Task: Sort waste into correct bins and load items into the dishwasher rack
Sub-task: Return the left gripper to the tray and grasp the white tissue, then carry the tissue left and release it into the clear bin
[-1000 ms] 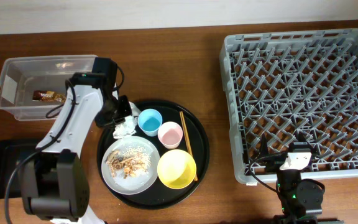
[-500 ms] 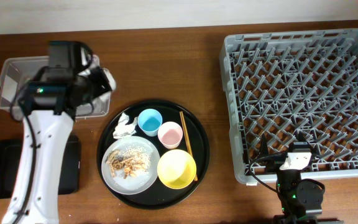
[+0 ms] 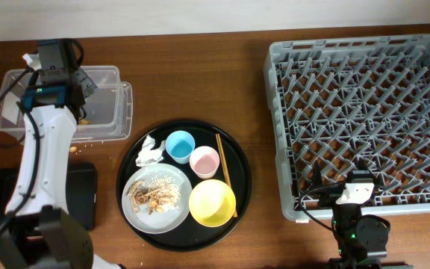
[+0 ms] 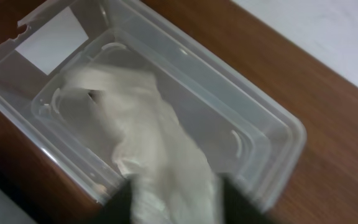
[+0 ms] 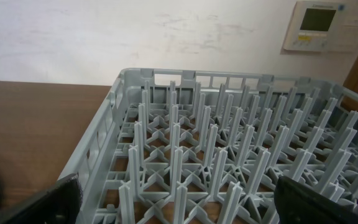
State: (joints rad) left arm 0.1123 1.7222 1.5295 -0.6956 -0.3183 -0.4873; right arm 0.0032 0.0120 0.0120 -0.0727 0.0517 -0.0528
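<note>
White tissue (image 4: pixel 157 155) hangs blurred between the dark fingers (image 4: pixel 122 200) of your left gripper (image 4: pixel 179 202), directly over the clear tub (image 4: pixel 194 62). Can't tell whether the jaws pinch it or have let it go. The tub sits at the far-left corner of the table (image 3: pixel 200 75), with a white label (image 4: pixel 47 41) on one end wall. A small brown bit shows inside it beside the arm, too small to name.

The shallow black tray (image 3: pixel 85 196) is at the near-left edge, partly under your left arm.

The round black tray (image 3: pixel 243 179) is mid-table toward the near edge. On it:
- a second tissue wad (image 3: pixel 151 152) at its left rim, just beside the light-blue cup (image 3: pixel 179 146)
- pink cup (image 3: pixel 204 161) touching the blue one
- yellow bowl (image 3: pixel 213 202) nearest you
- grey plate (image 3: pixel 172 213) with beige scraps (image 3: pixel 151 194) on it
- chopsticks (image 3: pixel 225 175) lying along the right side

The grey rack (image 3: pixel 275 112) fills the right end of the table and has nothing in it. Your right gripper (image 5: pixel 179 202) is at the rack's near edge, jaws spread wide and holding nothing.
</note>
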